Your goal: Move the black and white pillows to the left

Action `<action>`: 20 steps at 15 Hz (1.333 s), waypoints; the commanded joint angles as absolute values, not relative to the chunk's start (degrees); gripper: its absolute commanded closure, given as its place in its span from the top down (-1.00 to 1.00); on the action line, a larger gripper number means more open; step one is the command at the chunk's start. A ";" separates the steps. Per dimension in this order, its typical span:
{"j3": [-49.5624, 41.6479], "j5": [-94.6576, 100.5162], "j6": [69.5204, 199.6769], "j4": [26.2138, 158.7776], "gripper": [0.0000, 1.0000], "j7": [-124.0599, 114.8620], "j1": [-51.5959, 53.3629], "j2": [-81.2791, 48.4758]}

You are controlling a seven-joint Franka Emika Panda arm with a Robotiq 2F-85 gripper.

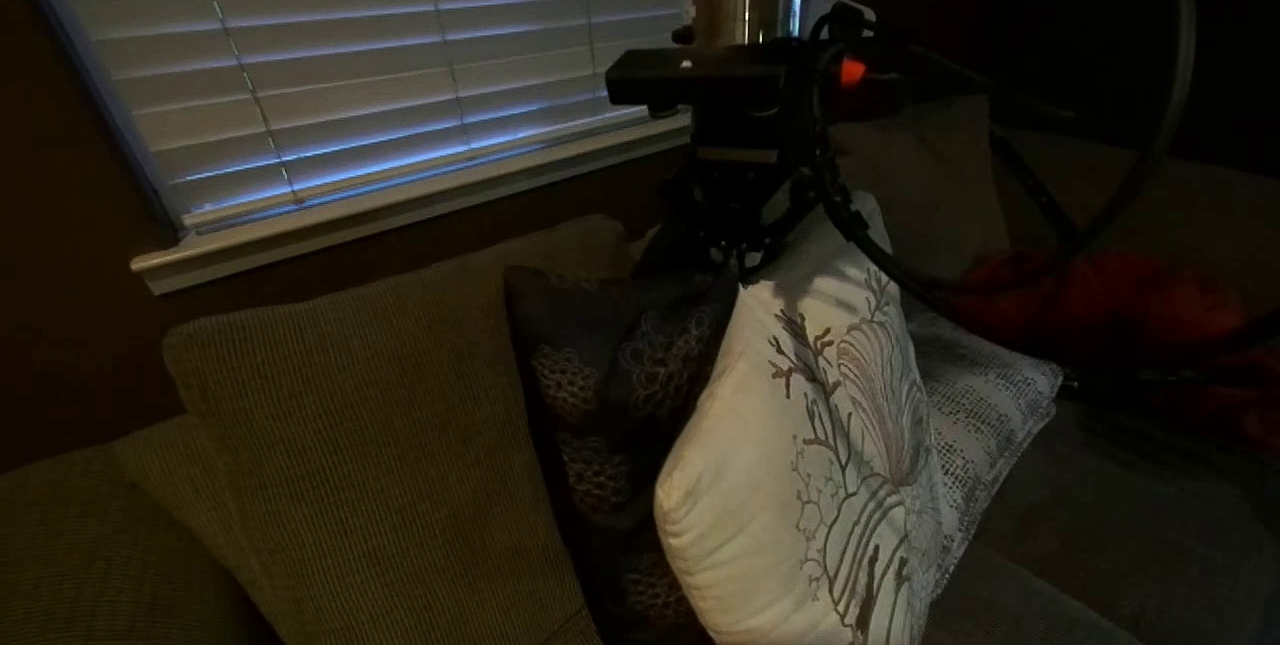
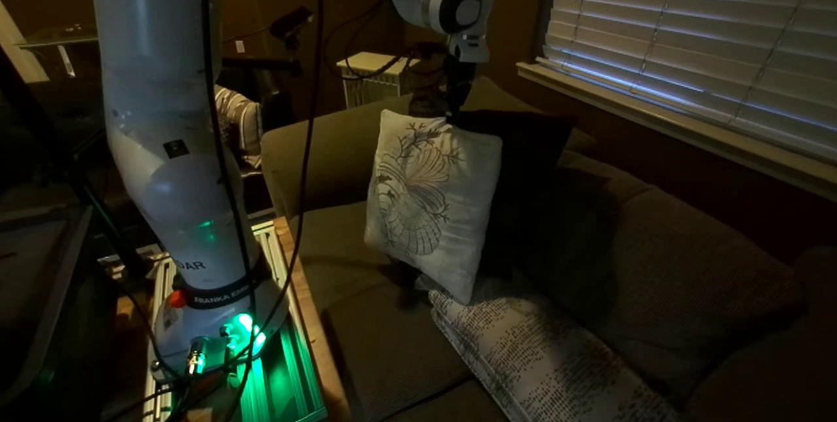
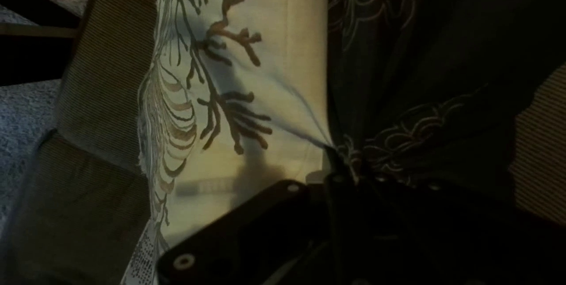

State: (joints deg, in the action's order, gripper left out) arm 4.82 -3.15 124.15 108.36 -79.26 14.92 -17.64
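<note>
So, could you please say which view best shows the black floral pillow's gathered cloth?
The wrist view: creases in the black floral pillow converge on the end effector. Both exterior views show the pillow, its gathers too dark to distinguish.

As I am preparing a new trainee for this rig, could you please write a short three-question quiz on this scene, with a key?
1. Multiple choice: in the wrist view, whose cloth bunches up at the gripper?
A) the carpet
B) the black pillow
C) the blinds

2. True or false: in both exterior views, the white pillow is tilted up rather than lying flat.

3. Fill in the blank: in an exterior view, the light at the robot base glows ____.

Key:
1: B
2: True
3: green
</note>
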 commanded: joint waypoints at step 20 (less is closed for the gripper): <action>5.27 -1.90 109.86 86.79 -0.92 -80.31 17.80 -30.12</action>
State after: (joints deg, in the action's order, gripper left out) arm 5.53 -1.77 110.08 87.04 -80.35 17.55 -30.05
